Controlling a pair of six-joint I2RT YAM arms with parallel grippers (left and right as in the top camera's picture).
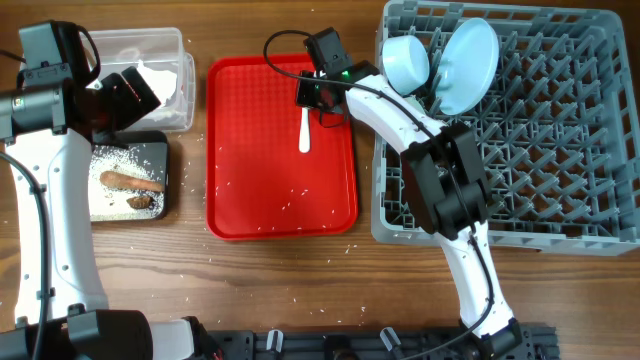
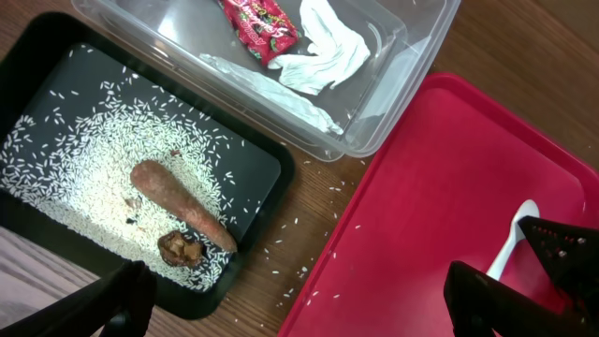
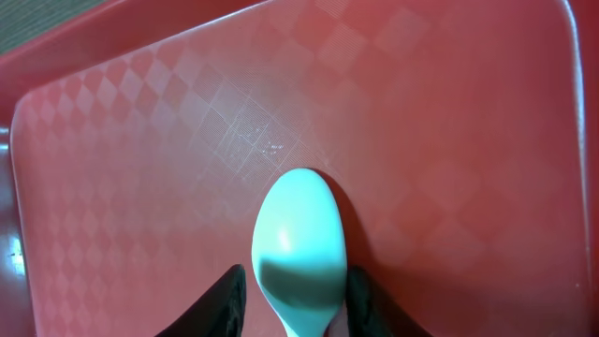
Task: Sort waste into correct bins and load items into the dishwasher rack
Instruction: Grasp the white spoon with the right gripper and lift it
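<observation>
On my desk (image 1: 300,290) the grey dishwasher rack (image 1: 560,150) holds a pale blue plate (image 1: 470,65) and a pale bowl (image 1: 405,62) leaning in one corner. Beside it lies the red tray (image 1: 250,150). The clear tub (image 2: 412,56) holds the red wrapper (image 2: 257,23) and tissue (image 2: 328,51); the black tray (image 2: 253,164) holds rice (image 2: 84,159), the carrot and a brown lump (image 2: 180,248). My left hand (image 2: 299,304) hangs wide and empty. My right hand (image 3: 298,304) is narrowed against the white spoon (image 3: 295,225), which lies on the red tray.
</observation>
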